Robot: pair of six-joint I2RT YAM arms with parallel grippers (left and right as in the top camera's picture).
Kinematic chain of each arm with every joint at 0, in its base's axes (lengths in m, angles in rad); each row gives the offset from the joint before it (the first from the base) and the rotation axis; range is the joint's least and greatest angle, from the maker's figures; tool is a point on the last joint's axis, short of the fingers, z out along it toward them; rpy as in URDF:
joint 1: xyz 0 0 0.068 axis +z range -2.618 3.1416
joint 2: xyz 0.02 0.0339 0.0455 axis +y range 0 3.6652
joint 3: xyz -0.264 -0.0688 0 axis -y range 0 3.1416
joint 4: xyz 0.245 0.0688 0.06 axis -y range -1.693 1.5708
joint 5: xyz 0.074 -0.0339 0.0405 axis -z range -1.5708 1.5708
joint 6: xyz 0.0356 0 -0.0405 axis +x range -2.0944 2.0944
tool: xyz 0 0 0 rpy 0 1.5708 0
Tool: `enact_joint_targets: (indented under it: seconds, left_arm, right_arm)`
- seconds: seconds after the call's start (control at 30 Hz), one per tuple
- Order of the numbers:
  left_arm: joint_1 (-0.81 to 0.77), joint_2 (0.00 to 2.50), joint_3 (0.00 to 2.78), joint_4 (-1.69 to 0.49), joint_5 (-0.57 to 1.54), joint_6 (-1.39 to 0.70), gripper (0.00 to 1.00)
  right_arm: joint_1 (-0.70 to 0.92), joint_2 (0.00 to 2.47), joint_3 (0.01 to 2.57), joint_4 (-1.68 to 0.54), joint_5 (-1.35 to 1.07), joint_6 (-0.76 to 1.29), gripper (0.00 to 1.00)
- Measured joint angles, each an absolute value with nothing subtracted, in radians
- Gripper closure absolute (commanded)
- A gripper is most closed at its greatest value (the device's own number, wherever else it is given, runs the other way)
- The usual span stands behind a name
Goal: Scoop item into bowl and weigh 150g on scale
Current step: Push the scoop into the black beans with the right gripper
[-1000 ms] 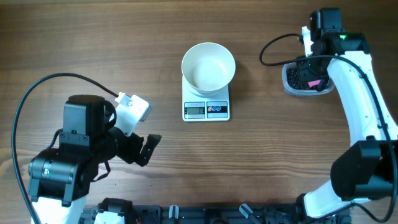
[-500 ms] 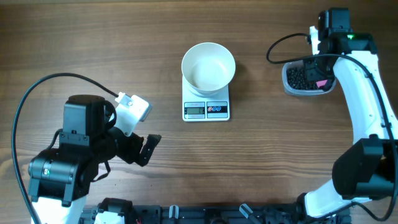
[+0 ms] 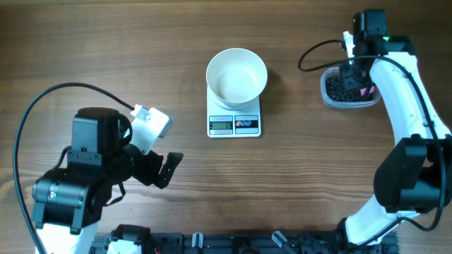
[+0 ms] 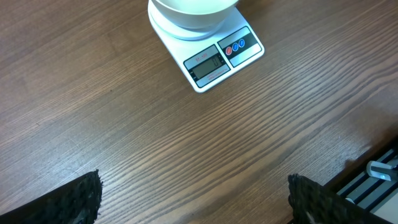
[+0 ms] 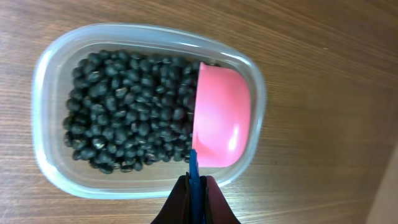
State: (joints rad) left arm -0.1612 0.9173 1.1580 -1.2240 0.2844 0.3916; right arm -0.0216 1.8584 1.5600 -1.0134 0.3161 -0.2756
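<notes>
The item (image 5: 124, 118), a heap of small black beads, fills a clear plastic tub (image 5: 46, 143) in the right wrist view. A pink scoop (image 5: 221, 118) sits at the tub's right end, its left edge against the beads. My right gripper (image 5: 195, 180) is shut on the scoop's blue handle (image 5: 194, 163). From overhead, the tub (image 3: 326, 90) is at the far right with the right gripper (image 3: 355, 73) over it. The empty white bowl (image 3: 236, 74) stands on the white scale (image 3: 234, 125) at table centre. My left gripper (image 3: 169, 169) is open at the near left, holding nothing; its fingers (image 4: 68, 202) frame bare wood.
A black cable (image 3: 314, 53) loops over the table between the bowl and the tub. Another cable (image 3: 42, 102) arcs round the left arm. A dark rail (image 3: 212, 243) with fittings runs along the table's front edge.
The right arm swung a little to the right with the scoop, then came back left over the tub. The left arm, bowl and scale have not moved.
</notes>
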Motion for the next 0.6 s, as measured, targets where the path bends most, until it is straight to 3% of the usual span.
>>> enact_joint_targets:
  seconds: [0.27, 0.6]
  left_arm:
    - [-0.161, 0.917, 1.158, -1.224, 0.284, 0.392, 0.0]
    - [-0.161, 0.917, 1.158, -1.224, 0.284, 0.392, 0.0]
  right_arm:
    - [-0.024, 1.881, 1.56, -1.034, 0.217, -0.325, 0.96]
    - [-0.159, 1.882, 1.568, -1.067, -0.052, -0.339, 0.96]
